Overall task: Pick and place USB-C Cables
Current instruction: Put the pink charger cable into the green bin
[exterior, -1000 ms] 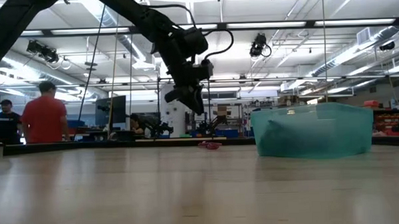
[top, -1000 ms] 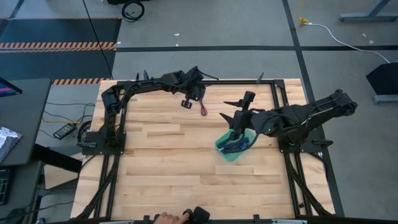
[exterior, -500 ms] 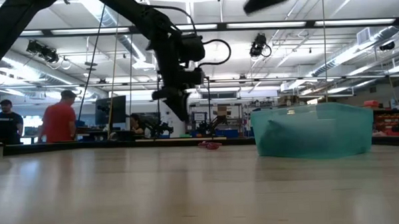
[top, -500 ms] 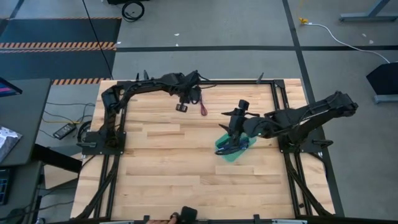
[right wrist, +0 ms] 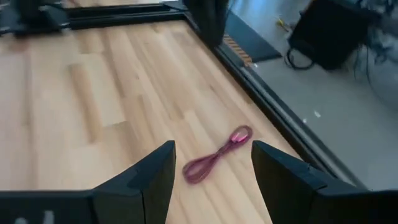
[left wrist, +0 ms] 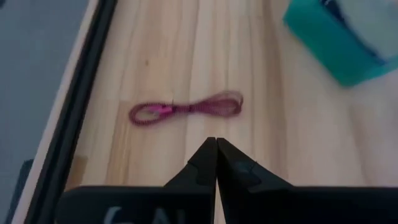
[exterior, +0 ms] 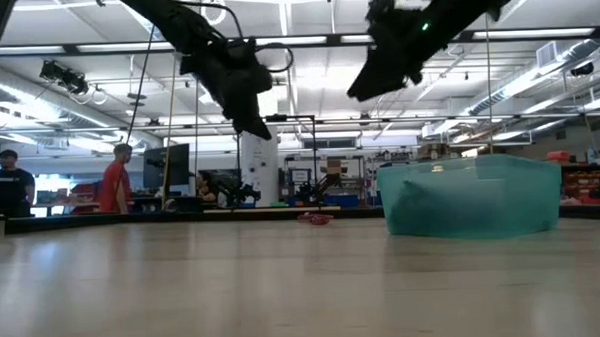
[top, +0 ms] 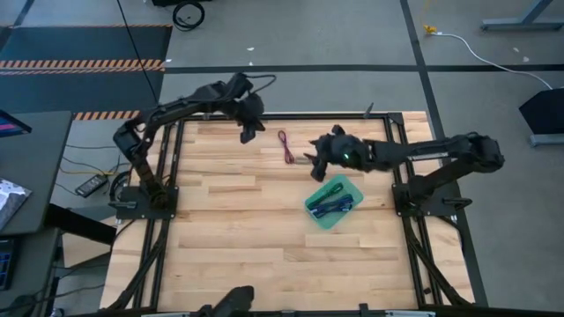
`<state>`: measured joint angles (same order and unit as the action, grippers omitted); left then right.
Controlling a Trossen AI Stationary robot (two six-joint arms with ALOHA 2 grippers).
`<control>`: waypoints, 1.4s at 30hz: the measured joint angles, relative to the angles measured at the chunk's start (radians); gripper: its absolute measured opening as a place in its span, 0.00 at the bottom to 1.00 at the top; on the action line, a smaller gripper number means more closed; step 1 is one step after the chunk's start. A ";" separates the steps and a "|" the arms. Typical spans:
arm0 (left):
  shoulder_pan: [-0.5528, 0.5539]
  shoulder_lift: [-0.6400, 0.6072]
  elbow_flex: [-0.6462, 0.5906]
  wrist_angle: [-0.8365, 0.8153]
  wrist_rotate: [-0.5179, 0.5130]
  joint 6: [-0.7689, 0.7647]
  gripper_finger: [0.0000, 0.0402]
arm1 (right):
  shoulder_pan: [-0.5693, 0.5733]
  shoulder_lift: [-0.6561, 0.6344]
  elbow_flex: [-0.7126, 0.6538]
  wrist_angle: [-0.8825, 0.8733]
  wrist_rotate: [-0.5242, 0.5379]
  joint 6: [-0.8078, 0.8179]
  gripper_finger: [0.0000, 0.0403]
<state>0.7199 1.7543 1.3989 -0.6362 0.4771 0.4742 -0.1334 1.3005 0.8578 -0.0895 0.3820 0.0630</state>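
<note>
- One magenta cable point(top: 285, 146) lies loose on the desk point(top: 229, 229), a thin folded bundle near the far edge; it is the only cable I can see outside the tray.
- The right gripper point(top: 315, 156) hangs above the desk just beside that cable, on the side toward the tray. In the right wrist view its fingers point(right wrist: 152, 180) stand wide apart with nothing between them, and the cable point(right wrist: 216, 155) sits ahead in the gap, lower down on the wood.
- The left gripper point(top: 248, 134) is on the cable's other side, a little farther off and raised near the far rail. Its fingers point(left wrist: 205, 163) are pressed together, tips meeting, holding nothing; the cable point(left wrist: 185, 109) lies just beyond the tips.
- The green tray point(top: 312, 208) sits on the desk below and slightly behind the right gripper, toward the near side. Blue and dark cables point(top: 335, 201) are bunched inside it; I can't count them exactly.
- My read: most of the job looks done, with one cable left to collect.
- The right gripper seems better set for it, being spread and aimed that way. It would need to drop, close on the bundle, and carry it to the tray.
- People point(exterior: 113, 185) stand in the room well beyond the desk.
</note>
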 joint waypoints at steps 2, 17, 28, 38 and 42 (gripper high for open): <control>0.017 -0.031 -0.049 0.040 0.034 -0.023 0.02 | -0.055 0.054 0.014 0.003 -0.058 0.013 0.54; 0.081 -0.191 -0.375 0.377 0.074 -0.177 0.02 | -0.184 0.546 0.362 -0.126 -0.201 0.008 0.54; 0.071 -0.224 -0.510 0.488 0.074 -0.202 0.03 | -0.246 0.728 0.553 -0.320 -0.201 0.048 0.54; 0.047 -0.225 -0.592 0.607 0.096 -0.232 0.03 | -0.257 0.742 0.557 -0.301 -0.223 0.104 0.54; 0.024 -0.225 -0.624 0.663 0.097 -0.254 0.03 | -0.257 0.776 0.555 -0.301 -0.234 0.117 0.54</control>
<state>0.7440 1.5295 0.7751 0.0270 0.5741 0.2199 -0.3906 2.0760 1.4128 -0.3903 0.1483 0.1802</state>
